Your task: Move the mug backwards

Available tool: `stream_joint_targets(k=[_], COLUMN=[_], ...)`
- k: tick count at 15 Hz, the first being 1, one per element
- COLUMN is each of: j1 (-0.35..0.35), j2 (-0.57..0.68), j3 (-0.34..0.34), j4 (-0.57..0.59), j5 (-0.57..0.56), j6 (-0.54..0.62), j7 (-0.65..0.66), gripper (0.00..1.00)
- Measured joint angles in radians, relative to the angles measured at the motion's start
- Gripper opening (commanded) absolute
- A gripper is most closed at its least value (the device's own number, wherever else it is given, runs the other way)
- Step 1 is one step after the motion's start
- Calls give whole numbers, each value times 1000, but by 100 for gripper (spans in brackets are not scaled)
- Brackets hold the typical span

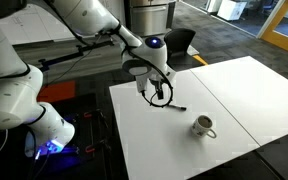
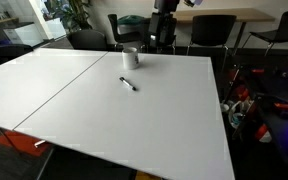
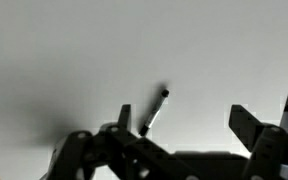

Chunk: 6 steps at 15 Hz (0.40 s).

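The mug (image 1: 203,126) stands upright on the white table (image 1: 249,90), well apart from the gripper (image 1: 152,90). A black pen (image 1: 174,104) lies between them. In the wrist view the 2 fingers (image 3: 246,125) are spread wide, gripping nothing. They seem to hover well above the tabletop, with the pen (image 3: 154,110) beyond them.

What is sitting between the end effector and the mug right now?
Only a thin black pen. In an exterior view it lies flat on the table between the open end effector and the mug, apart from the mug. It is low, so a raised approach should probably clear it.
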Motion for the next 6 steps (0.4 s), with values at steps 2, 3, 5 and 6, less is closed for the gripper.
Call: stream_joint_targets(k=[2, 3, 5, 6], j1=[21, 26, 29, 29], j2=[-28, -27, -21, -20], j3=[-13, -18, -22, -24], j4=[-28, -27, -25, -25], j5=[0, 0, 0, 0], j6=[-11, -10, -10, -10], j7=[5, 5, 5, 5], gripper=[100, 100, 100, 100])
